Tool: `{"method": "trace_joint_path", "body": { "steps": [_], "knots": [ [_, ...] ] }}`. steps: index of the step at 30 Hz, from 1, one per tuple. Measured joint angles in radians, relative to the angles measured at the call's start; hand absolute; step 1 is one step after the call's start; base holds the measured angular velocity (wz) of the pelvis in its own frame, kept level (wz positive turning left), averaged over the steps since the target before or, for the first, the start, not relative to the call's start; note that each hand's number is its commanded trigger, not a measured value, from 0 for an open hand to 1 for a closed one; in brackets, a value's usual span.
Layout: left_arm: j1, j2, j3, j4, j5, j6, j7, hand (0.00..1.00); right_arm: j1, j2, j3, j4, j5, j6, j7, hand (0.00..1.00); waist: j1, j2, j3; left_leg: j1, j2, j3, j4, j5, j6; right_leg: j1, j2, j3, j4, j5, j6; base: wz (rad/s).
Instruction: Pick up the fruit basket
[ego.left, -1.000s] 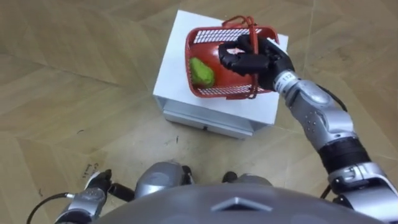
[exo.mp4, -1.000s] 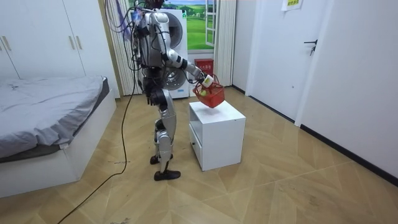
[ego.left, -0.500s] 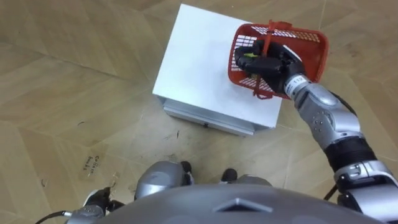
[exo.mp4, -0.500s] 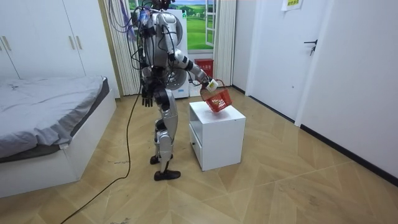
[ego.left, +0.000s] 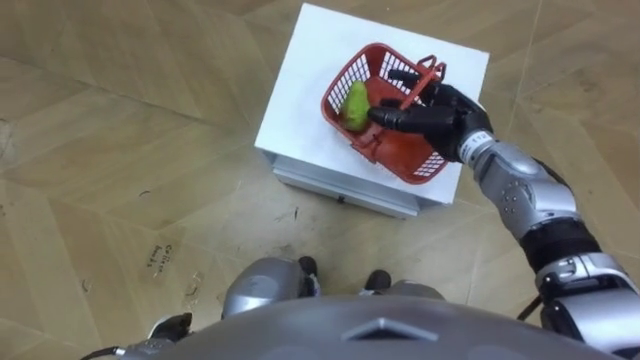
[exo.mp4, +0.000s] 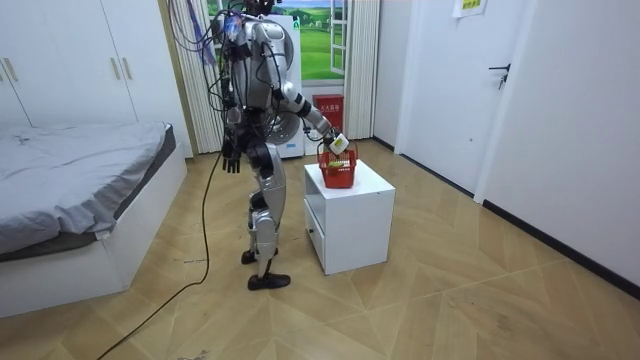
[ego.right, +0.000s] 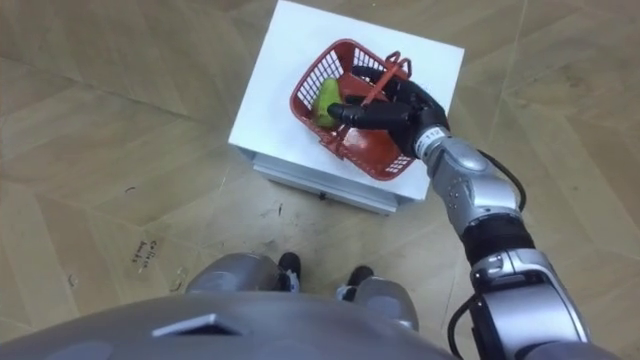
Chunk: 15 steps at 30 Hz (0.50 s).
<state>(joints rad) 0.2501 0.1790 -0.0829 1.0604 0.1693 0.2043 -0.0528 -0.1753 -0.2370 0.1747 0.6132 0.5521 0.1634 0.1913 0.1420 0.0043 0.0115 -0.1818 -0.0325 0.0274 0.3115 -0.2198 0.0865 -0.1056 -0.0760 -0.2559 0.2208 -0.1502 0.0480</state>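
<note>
The one red plastic mesh basket (ego.left: 392, 152) is on the top of the one white square desk (ego.left: 308, 85), toward the desk's right edge. It is upright, so that its open side looks up. Inside it lies one green, long fruit (ego.left: 356, 105), against the wall at the left. Whether there is a second fruit in the basket, I cannot tell, because the inside is all red there. The right hand (ego.left: 440, 118) reaches in from the right, and its dark fingers are opening around the thin red handle (ego.left: 428, 70) above the basket's opening, so the hand is letting go of the basket. The eye views look down into the basket and show the fruit and the opening hand. The room view shows instead that the basket stands below the hand, on the desk top. The room view shows also the left hand (exo.mp4: 231, 158), which hangs beside the hip with the fingers relaxed and pointing down, holding nothing. There the robot stands upright at the desk's side toward the room view's left, on a wooden parquet floor (ego.left: 120, 150). One bed with a grey cover (exo.mp4: 70, 170) is at the room view's left, and one white door (exo.mp4: 500, 90) at its right.
</note>
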Motion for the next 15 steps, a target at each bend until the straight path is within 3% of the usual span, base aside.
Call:
{"method": "trace_joint_path", "body": {
  "steps": [8,15],
  "knots": [
    [0.001,-0.001,0.000,-0.002,0.000,0.011,-0.006,0.00,0.001,0.023,0.000,0.000,-0.011,0.000,0.000,0.00,-0.003,-0.002,-0.0012,0.001,0.000,-0.001,-0.004,0.000,0.000,0.000,0.000,0.003,0.000,0.000,0.000,0.00],
    [0.001,-0.002,0.001,-0.002,0.000,0.015,-0.007,0.00,0.006,0.027,0.002,0.000,-0.010,0.000,-0.001,0.00,-0.004,-0.015,-0.0090,0.004,0.000,-0.001,-0.004,0.000,0.000,0.001,0.000,0.005,0.000,0.000,0.000,0.00]
  ]
}}
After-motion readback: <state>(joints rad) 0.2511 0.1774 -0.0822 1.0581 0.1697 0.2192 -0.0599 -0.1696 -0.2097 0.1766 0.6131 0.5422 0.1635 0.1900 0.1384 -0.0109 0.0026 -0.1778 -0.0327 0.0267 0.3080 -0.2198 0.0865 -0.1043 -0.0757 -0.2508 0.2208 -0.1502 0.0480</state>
